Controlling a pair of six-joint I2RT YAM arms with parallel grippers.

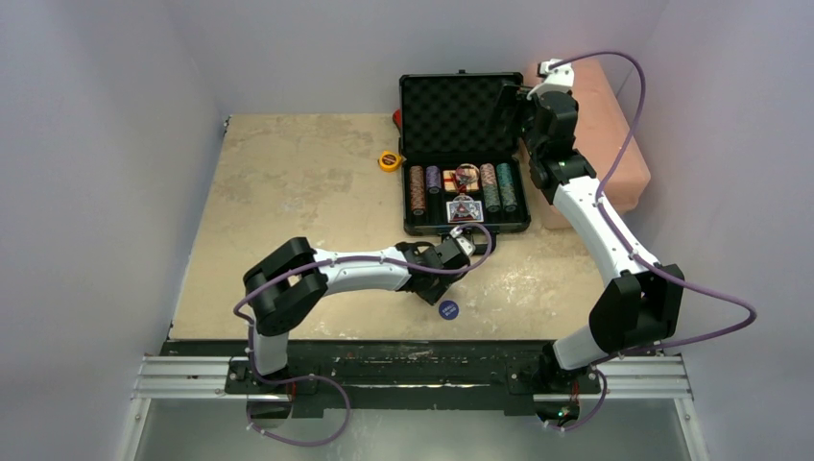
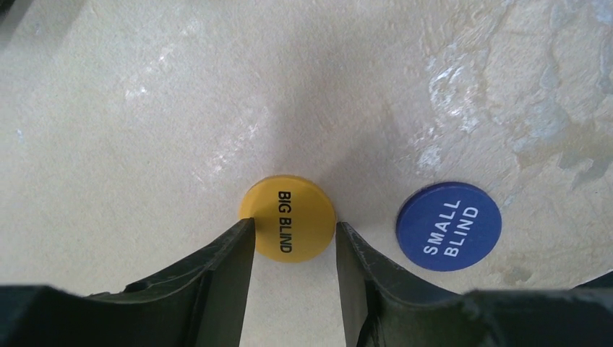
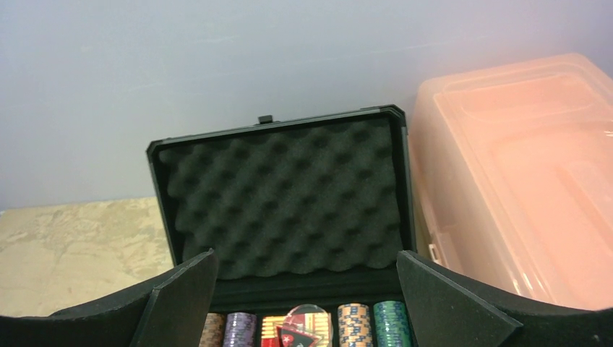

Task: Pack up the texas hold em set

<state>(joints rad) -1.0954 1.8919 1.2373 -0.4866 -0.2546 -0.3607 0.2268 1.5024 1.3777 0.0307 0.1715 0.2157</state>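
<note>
The yellow round plastic button (image 2: 289, 215), printed BIG BLIND, lies flat on the beige mottled table (image 2: 144, 108), right between the two dark fingers of the left gripper (image 2: 294, 224). In the left wrist view one fingertip sits at the button's left edge and the other at its right edge, so the jaws stand narrow, about as wide as the button. I cannot tell whether the pads actually press on it. From above the button is hidden under the gripper.

Just beside it, outside the jaws on their right, lies the blue round plastic button (image 2: 448, 225) marked SMALL BLIND, flat on the table and not touching the yellow one or the fingers.

Farther back on the table stands the black hard briefcase (image 1: 451, 108), its lid upright and lined with egg-crate foam. Its tray holds chip stacks (image 1: 417, 189) in rows at left and right, with card decks (image 1: 463, 179) in the middle.

The right gripper (image 3: 311, 289) hovers above the tray near the lid's right side, its jaws spread wide and holding nothing; the foam lid shows between its fingers.

A pink translucent plastic box (image 3: 520, 181) stands just right of the case, and a yellow tape measure (image 1: 389, 160) lies near its left side.
</note>
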